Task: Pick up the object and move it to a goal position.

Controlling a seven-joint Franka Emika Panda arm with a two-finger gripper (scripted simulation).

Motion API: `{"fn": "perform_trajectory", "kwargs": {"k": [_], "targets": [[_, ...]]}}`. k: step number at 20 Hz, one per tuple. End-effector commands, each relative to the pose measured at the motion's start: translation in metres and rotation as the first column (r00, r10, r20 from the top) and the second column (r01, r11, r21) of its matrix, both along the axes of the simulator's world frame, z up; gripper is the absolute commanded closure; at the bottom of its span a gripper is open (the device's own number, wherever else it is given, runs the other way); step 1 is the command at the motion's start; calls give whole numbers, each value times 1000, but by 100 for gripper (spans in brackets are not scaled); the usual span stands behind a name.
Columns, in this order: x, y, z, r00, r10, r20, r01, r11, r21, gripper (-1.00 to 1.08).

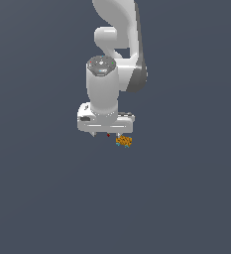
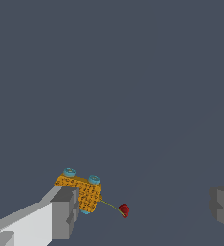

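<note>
The object (image 1: 124, 142) is a tiny orange block with dark speckles and small cyan bits. In the exterior view it lies just below the fingertip on that view's right. In the wrist view the object (image 2: 80, 188) sits right beside one grey fingertip (image 2: 64, 211), which covers one of its corners. My gripper (image 1: 106, 135) is open and holds nothing; in the wrist view my gripper (image 2: 142, 209) shows both fingers far apart. I cannot tell if the finger touches the object.
A tiny red dot (image 2: 124, 210) lies between my fingers, joined to the object by a thin line. It also shows in the exterior view (image 1: 108, 134) under my hand. The ground is a plain dark grey surface (image 1: 186, 198).
</note>
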State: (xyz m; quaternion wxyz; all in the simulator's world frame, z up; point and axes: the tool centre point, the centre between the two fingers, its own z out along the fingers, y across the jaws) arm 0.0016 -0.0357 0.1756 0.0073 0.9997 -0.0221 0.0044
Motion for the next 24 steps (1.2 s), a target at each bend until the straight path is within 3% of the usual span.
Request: {"fn": "perform_trajectory", "kwargs": {"k": [1,7,12,18,24], "targets": [[-2,1,-4,999,36,-2,-36,999,-2,-92],[-9,4,-17,987,161,-8,-161,987,-7,-92],[-17,9,-32,953,304,-15,-304,953,-10,-92],[-29,16,-50,878,478,-23,-479,878,-9,-92],[-41,24,-67,770,637,-27,-637,770,-4,-92]]}}
